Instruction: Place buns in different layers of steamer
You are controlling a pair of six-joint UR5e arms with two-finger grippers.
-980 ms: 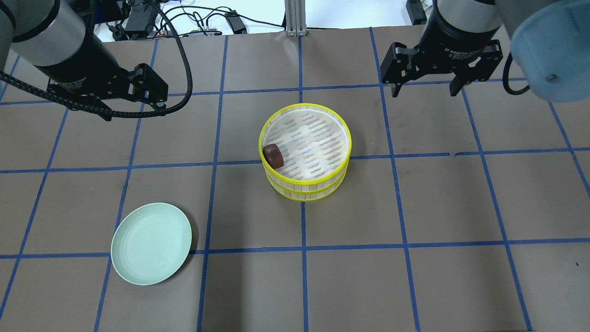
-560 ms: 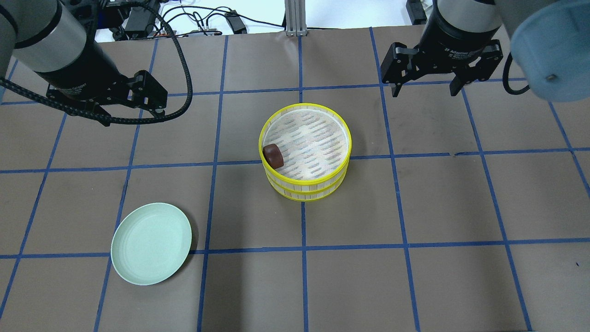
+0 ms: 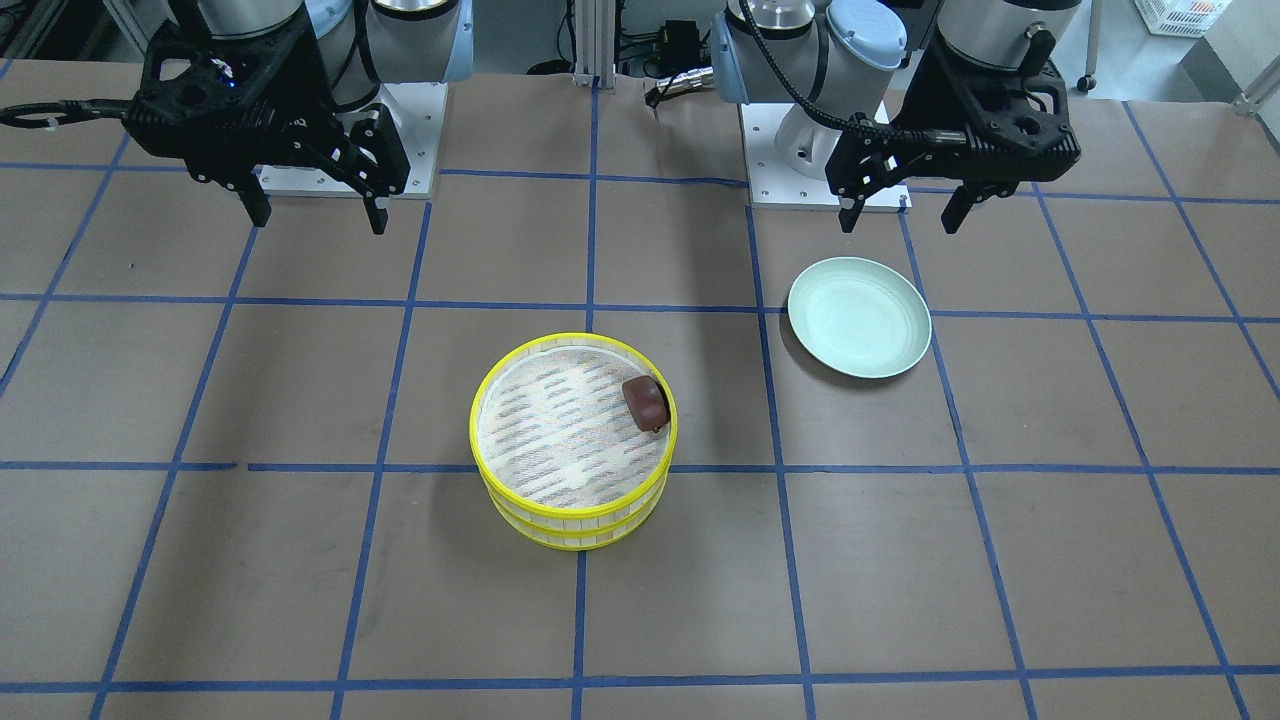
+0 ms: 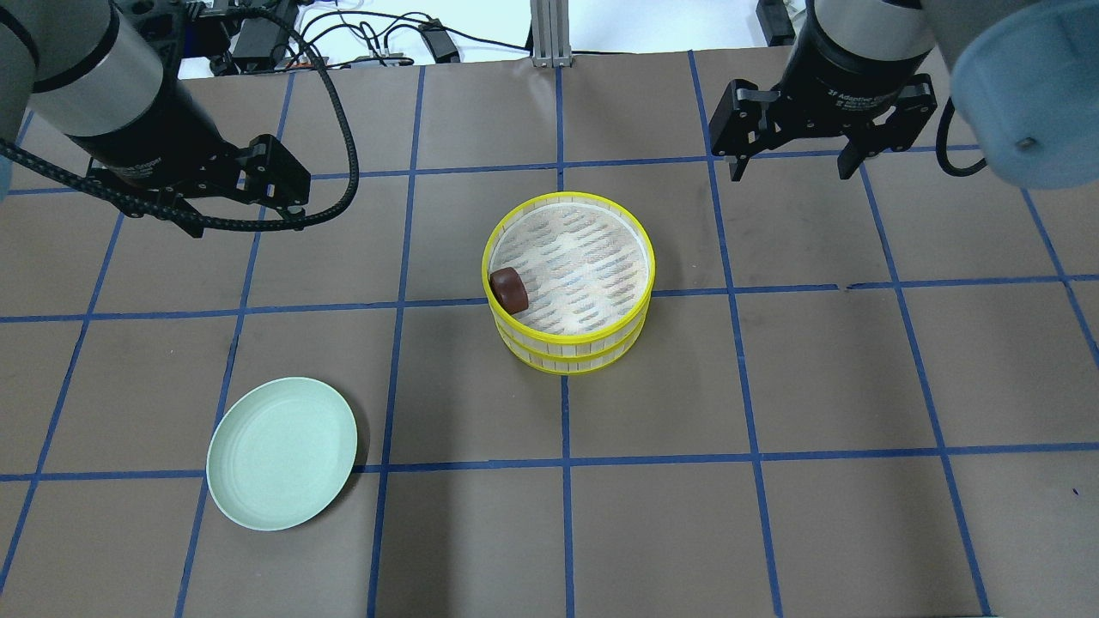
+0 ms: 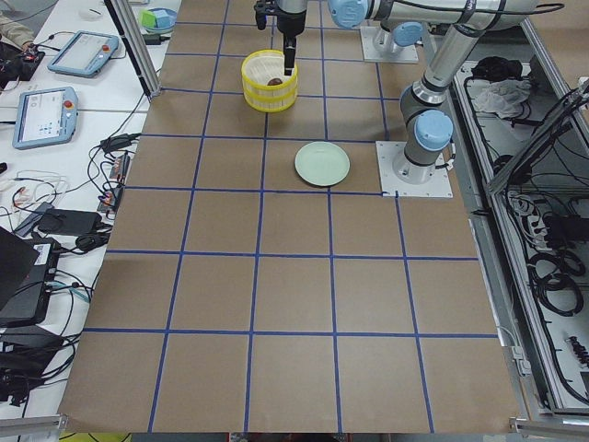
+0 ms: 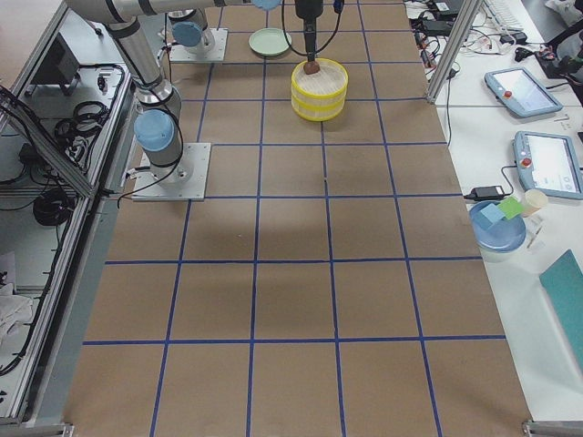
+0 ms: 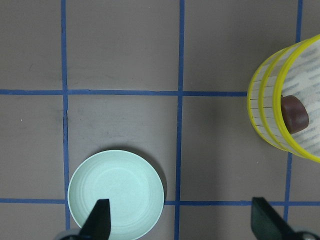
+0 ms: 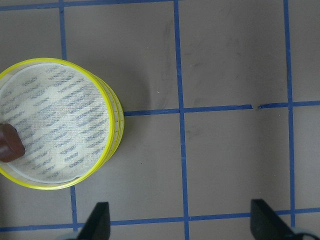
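Two yellow-rimmed steamer layers are stacked mid-table, the upper layer [image 4: 649, 268] on the lower layer [image 4: 568, 361]. The dark reddish-brown bun [image 4: 509, 289] lies on the upper layer's mesh floor against its left rim; it also shows in the front view [image 3: 645, 402]. The cream-white bun is out of view. My left gripper [image 4: 246, 217] is open and empty, high at the far left. My right gripper [image 4: 790, 175] is open and empty, high at the far right. Neither gripper touches the steamer.
An empty pale green plate [image 4: 282, 453] lies at the near left, apart from the steamer; the left wrist view shows the plate [image 7: 116, 192] below my left gripper. Blue tape lines grid the brown table. Cables lie beyond the far edge.
My left arm has shifted slightly at the far left. The right arm, the steamer, the bun and the plate have not moved.
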